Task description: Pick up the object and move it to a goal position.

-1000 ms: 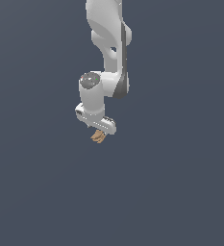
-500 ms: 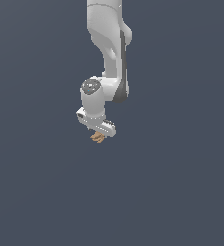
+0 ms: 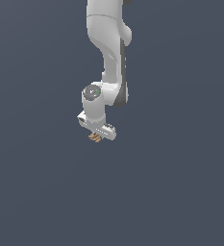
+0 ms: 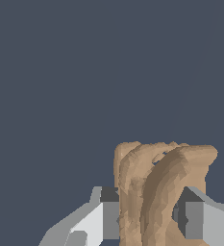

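Note:
The object [image 3: 95,138] is a small tan-brown lump with finger-like lobes, showing just under my white gripper [image 3: 97,136] in the exterior view. The gripper hangs from the white arm in the upper middle of that view, above the dark grey ground. In the wrist view the object [image 4: 156,192] fills the space between my two grey fingers [image 4: 106,218], and the jaws are closed against its sides. My gripper [image 4: 149,221] is shut on it. Most of the lump is hidden by the gripper body in the exterior view.
The white arm [image 3: 111,53] comes down from the top of the exterior view. Plain dark grey ground [image 3: 171,192] lies all around. No goal marker shows in either view.
The arm has lowered the gripper onto the object, and the wrist has turned a little. The grip is now shut on the object.

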Robot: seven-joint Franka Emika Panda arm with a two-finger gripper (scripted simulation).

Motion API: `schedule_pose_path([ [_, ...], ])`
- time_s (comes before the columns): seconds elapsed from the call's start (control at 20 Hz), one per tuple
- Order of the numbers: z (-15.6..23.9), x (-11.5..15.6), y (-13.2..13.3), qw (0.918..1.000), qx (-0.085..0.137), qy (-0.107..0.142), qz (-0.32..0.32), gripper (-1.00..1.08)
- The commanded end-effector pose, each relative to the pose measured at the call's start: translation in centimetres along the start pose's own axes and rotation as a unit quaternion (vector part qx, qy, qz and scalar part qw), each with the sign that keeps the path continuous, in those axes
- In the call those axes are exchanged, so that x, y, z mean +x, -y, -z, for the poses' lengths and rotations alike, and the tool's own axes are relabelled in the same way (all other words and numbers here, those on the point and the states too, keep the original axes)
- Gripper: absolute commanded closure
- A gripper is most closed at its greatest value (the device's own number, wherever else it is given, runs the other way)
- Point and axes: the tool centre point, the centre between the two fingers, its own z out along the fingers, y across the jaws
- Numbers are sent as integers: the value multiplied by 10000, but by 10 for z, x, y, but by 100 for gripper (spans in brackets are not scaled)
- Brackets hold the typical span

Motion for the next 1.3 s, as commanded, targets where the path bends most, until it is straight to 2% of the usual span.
schedule_pose_path([
  [0.0,-1,0,-1,10000,-2,0,-4,108],
  [0.7,9,-1,2,10000,3,-4,-1,108],
  [1.0,38,-4,7,10000,3,-3,-3,108],
  [1.25,77,-8,14,10000,3,-3,-3,108],
])
